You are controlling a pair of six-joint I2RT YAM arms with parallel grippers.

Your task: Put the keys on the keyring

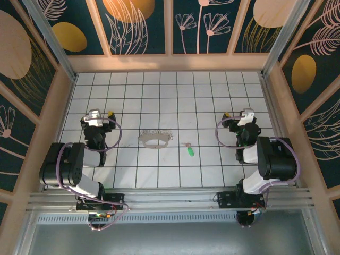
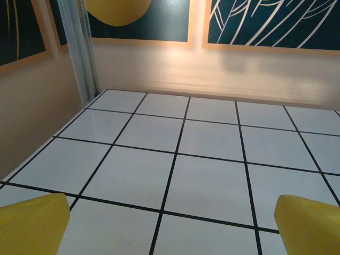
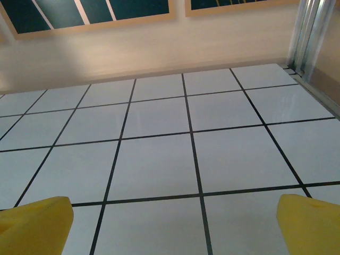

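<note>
The keyring (image 1: 156, 140), a pale loop with jagged bits on its rim, lies flat on the white tiled floor near the middle. About one tile to its right lie the keys (image 1: 189, 150), a small silvery piece with a bright green head. My left gripper (image 1: 98, 113) hovers about two tiles left of the keyring. My right gripper (image 1: 239, 113) hovers some three tiles right of the keys. In the left wrist view the left gripper (image 2: 170, 228) is open, with bare tiles between its yellow fingertips (image 2: 33, 224). The right gripper (image 3: 172, 226) is likewise open over bare floor.
Wooden walls with dark leaf-patterned panels (image 1: 141, 24) enclose the tiled floor (image 1: 159, 90) on three sides. Metal posts (image 2: 79, 53) stand in the back corners. A metal rail (image 1: 170, 199) carrying both arm bases runs along the near edge.
</note>
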